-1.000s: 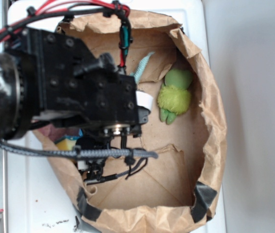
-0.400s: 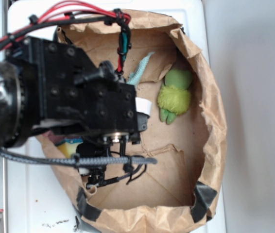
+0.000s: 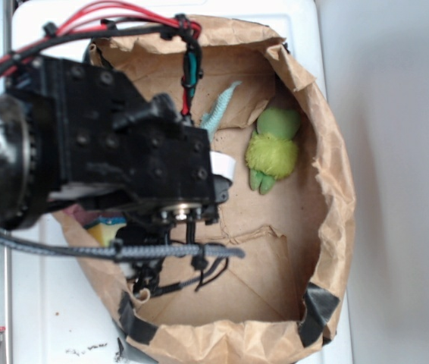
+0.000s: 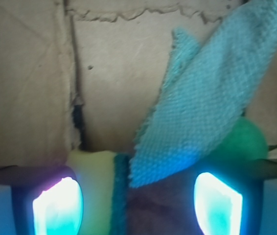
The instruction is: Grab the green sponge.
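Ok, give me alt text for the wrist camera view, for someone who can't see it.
Two glowing fingers spread apart frame a yellow sponge with a dark green edge, close beside the left one. A teal rag drapes diagonally above, partly covering a green ball, with brown paper behind.

Count, referenced to the paper bag (image 3: 328, 189):
- 1 paper bag, opened out as a tub, sitting on 1 white counter (image 3: 48, 318).
- 1 green sponge (image 3: 107, 227), yellow foam, at the bag's left wall, mostly hidden under the arm.
- 1 teal rag (image 3: 218, 106), near the bag's top wall.
- 1 green plush toy (image 3: 271, 152), by the bag's right wall.
- 1 green ball (image 4: 241, 142), wrist view only, behind the rag.
- 2 black tape patches (image 3: 317, 311) on the bag's bottom rim.
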`<state>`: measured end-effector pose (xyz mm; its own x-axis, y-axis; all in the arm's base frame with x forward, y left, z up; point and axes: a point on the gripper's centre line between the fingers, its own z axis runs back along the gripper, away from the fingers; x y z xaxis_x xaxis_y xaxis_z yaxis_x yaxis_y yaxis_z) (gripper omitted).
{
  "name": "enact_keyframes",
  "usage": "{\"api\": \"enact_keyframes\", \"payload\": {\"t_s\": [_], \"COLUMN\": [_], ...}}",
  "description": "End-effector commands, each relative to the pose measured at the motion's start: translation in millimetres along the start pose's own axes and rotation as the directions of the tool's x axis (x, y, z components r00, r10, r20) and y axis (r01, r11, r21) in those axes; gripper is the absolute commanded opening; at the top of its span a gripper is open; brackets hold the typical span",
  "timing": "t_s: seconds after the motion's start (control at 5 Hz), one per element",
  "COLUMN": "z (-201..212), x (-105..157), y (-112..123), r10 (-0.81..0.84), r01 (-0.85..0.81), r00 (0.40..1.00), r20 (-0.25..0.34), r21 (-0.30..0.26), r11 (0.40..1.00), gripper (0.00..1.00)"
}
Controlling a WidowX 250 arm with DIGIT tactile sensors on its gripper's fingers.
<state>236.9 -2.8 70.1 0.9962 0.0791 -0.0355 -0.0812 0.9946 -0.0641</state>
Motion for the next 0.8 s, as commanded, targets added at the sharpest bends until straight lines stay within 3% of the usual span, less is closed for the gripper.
{"api": "enact_keyframes", "payload": {"t_s": [0.0, 0.6], "z": [20, -18], "x": [-10, 1], "y": [-3, -18], "r10": [-0.046, -0.051], "r01": [0.048, 0.052], "r00": [0.997, 0.998], "r20": [0.067, 0.039], "r21": [-0.028, -0.033], "r11": [0.998, 0.998], "gripper": [1.00, 1.00]}}
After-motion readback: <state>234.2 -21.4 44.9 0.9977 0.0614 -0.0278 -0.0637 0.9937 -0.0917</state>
